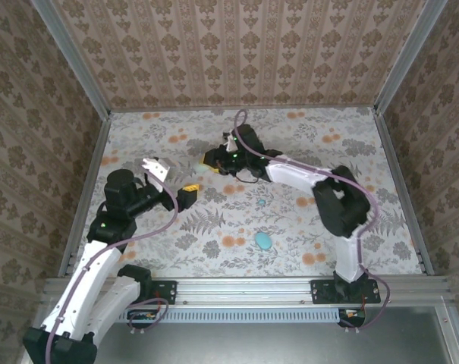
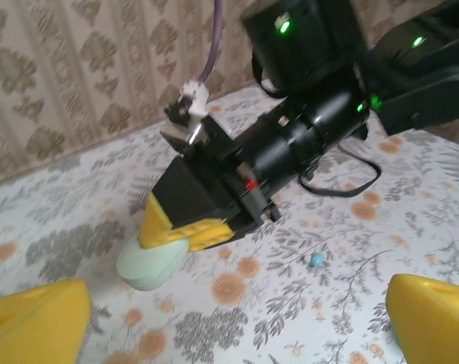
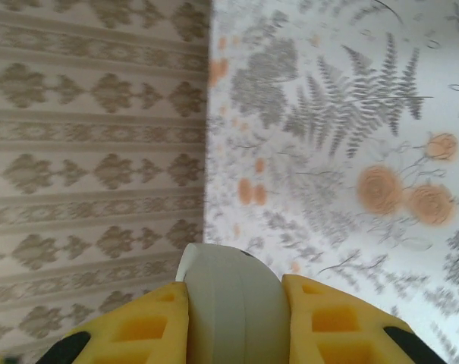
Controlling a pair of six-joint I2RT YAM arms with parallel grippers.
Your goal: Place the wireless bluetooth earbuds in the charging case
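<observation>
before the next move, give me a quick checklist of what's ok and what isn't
1. Right hand clamped on the pale green oval object: ok, squeezed from both sides.
2. Left hand open and empty: ok.
3. Tiny teal earbud free on the floral-print table, apart from both hands: ok.
4. Second teal earbud found: cannot tell.
5. Pale green oval object opened to receive earbuds: cannot tell.
6. Blue oval object apart from both hands: ok.

Looking down from above and behind over the table point(image 1: 214, 235); closely facing the right gripper point(image 2: 168, 243) from the left wrist; sharing its pale green oval point(image 2: 149, 267) with the right-wrist close-up.
</observation>
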